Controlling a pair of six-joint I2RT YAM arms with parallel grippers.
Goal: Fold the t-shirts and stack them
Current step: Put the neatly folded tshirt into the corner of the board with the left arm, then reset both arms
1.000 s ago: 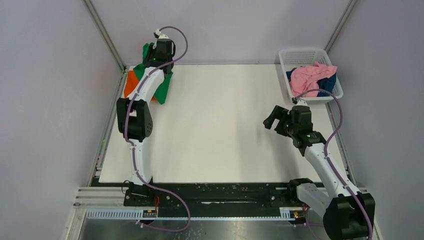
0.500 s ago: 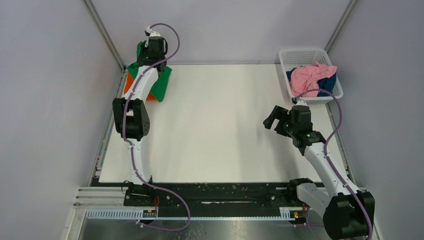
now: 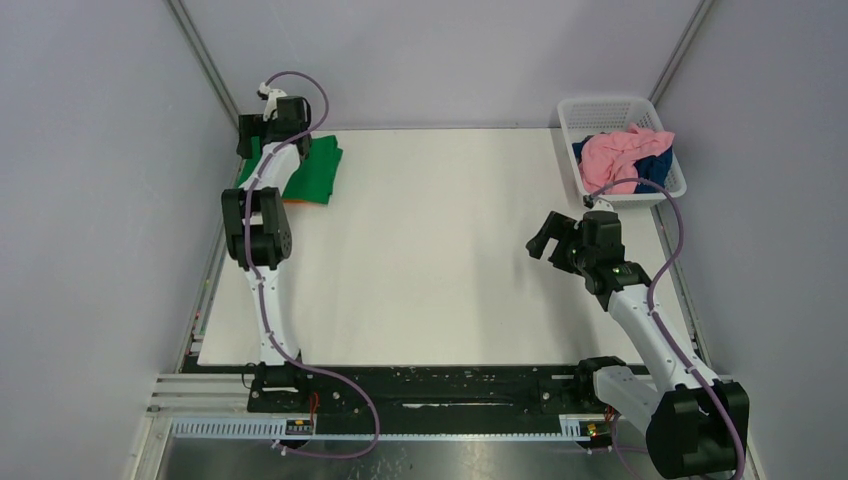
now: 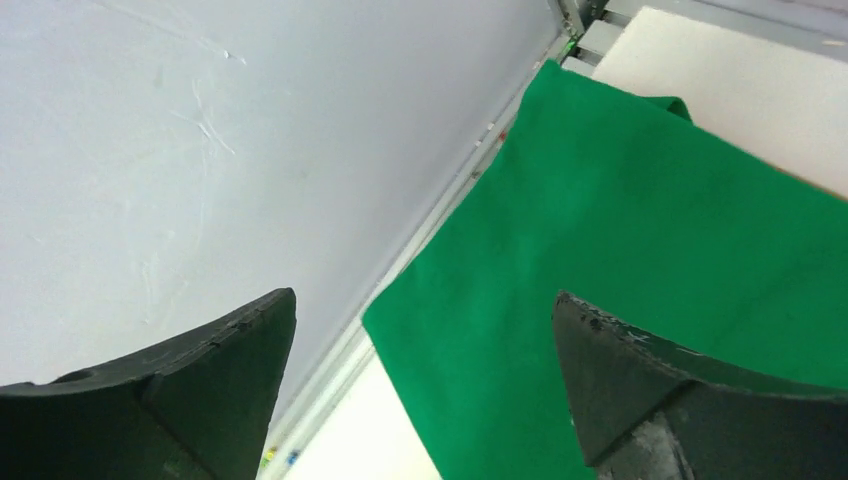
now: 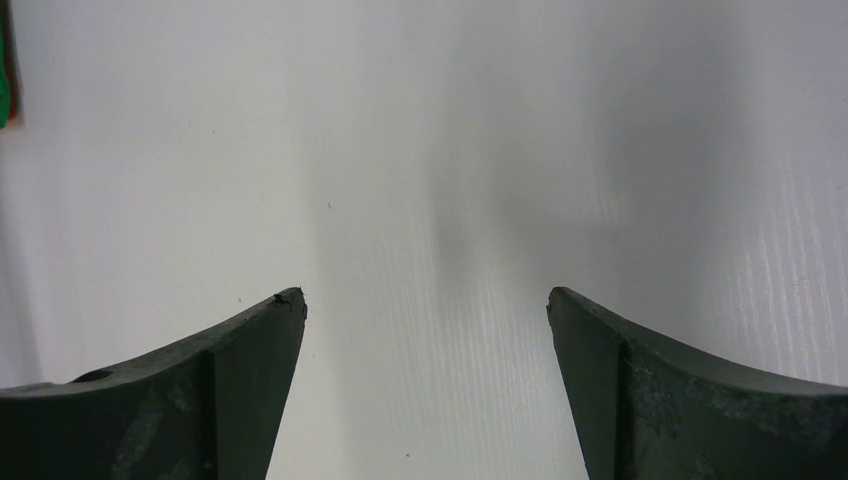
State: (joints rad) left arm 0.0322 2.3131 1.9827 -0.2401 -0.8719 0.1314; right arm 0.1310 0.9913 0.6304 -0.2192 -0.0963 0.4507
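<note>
The right gripper [image 5: 425,294] is seen with its two dark fingers [image 5: 220,380] spread wide and nothing held between them. Bare white table [image 5: 420,150] fills the gap, crossed by a soft grey shadow [image 5: 455,240]. A sliver of green cloth [image 5: 4,85] is cut off at the left edge.

In the top view's upper left, the orange cloth t-shirt [image 3: 293,201] shows only a thin sliver under the folded bright green cloth t-shirt [image 3: 318,168], which the white left arm [image 3: 262,170] partly covers. At upper right, the crumpled pink cloth t-shirt [image 3: 612,155] hides most of the navy cloth t-shirt [image 3: 657,168].
</note>
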